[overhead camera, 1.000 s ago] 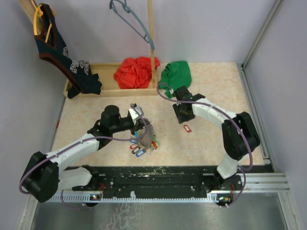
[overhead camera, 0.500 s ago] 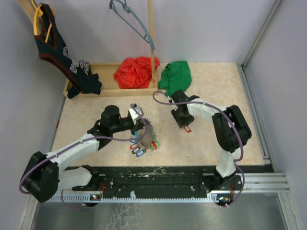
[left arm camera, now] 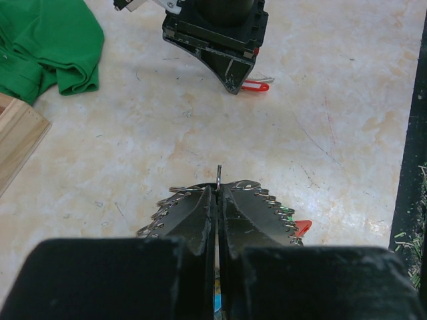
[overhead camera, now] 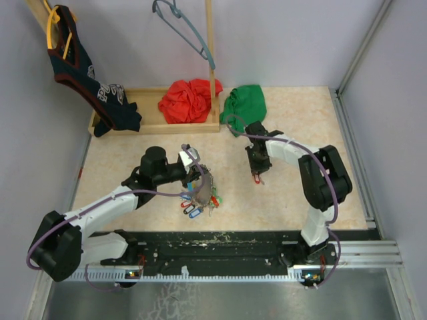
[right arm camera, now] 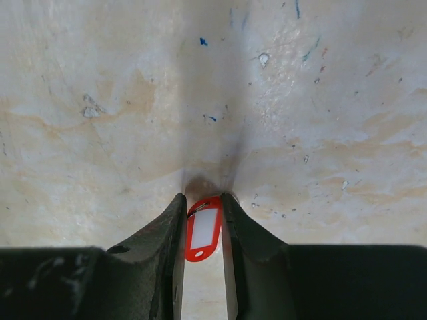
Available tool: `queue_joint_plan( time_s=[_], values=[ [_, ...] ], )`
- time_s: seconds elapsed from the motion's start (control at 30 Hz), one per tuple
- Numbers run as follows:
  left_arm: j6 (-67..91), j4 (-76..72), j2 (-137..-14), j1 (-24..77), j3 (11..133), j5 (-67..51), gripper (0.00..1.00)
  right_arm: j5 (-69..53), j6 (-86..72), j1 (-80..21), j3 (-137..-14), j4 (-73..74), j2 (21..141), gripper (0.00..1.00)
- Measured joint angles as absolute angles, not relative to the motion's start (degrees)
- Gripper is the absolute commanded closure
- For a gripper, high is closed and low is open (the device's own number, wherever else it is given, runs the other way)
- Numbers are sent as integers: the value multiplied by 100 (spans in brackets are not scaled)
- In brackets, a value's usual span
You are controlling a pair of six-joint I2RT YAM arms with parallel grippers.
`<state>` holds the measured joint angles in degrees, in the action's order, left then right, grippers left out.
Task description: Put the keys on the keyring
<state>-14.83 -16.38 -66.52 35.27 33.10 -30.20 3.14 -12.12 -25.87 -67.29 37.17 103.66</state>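
Nearest the bases, the left arm's fingers (left arm camera: 200, 213) are sitting clamped shut on the keyring (overhead camera: 208, 181), and that side hasn't budged in the last second. The bunch of keys (overhead camera: 199, 203) already threaded on is dangling below it with its coloured tags fanned out, just above the worktop (overhead camera: 293, 120).

The real change is a bit further out. A second ago the right arm was hovering up near the green cloth (left arm camera: 47, 40), with one loose red-tagged key (right arm camera: 203, 230) lying on its own. Now the right arm's fingers (right arm camera: 170, 227) are sitting down on the worktop with that tag between them. So the pickup of the last stray key is happening, and the threading onto the ring is what's left.

The right wrist view is showing what the top view can't: the fingers are closed in against both long edges of the tag. It looks pinched, though how firm that hold is can't really be told from here. The left wrist view is adding that most of the tag is poking out sideways past the fingertips, still flat on the worktop, well apart from the keyring.
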Motion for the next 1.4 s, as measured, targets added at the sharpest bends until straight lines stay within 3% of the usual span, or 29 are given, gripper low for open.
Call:
queue_joint_plan(
  time_s=[0.13,0.37,0.97,1.4],
  values=[
    [-1483,-1638,-6652,3527,3310,-3020,100,316,-1979,-2547,-6696,3531,10304,84],
    [-1483,-1627,-6630,3527,3310,-3022,100,491,-2770,-2506,-6534,3072,9880,69],
    [-1483,-1627,-6626,3529,3310,-3022,100,1192,-2285,-3059,-6451,3393,9765,67],
    [-1483,-1627,-6619,3538,3310,-3022,100,864,-843,-2853,-6414,3201,9778,66]
  ],
)
